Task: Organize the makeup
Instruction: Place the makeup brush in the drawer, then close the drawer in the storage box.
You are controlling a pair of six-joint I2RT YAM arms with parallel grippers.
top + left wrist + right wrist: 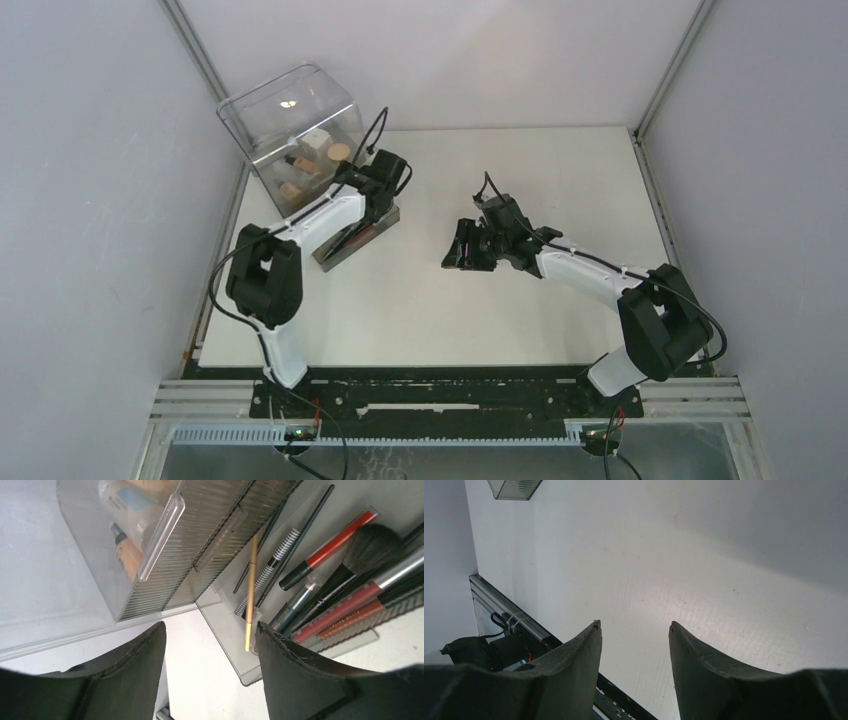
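From above: a clear box (290, 110) with makeup inside stands at the far left of the table (560, 170). A shallow tray (355, 240) lies just beside it. The left gripper (372, 195) hangs over the tray. The right gripper (462, 245) hovers mid-table, well apart from both.

Left wrist camera: the left gripper (210, 630) is open, its jaws wide with nothing between the pads. Beyond them a thin gold pencil (251, 590) lies in the tray (225, 645) near its front wall. Alongside it are a striped tube (272, 565), a red lip tube (345, 527) and a big brush (372, 547). A beige bottle (125, 552) shows inside the box's upper compartment.

The step appears to be leaving the pencil in the tray. It would go best if the arm rose straight up with its jaws apart, so neither pad drags the pencil or catches the tray wall.

Right wrist camera: the right gripper (634, 627) is open and empty over bare table (724, 580).
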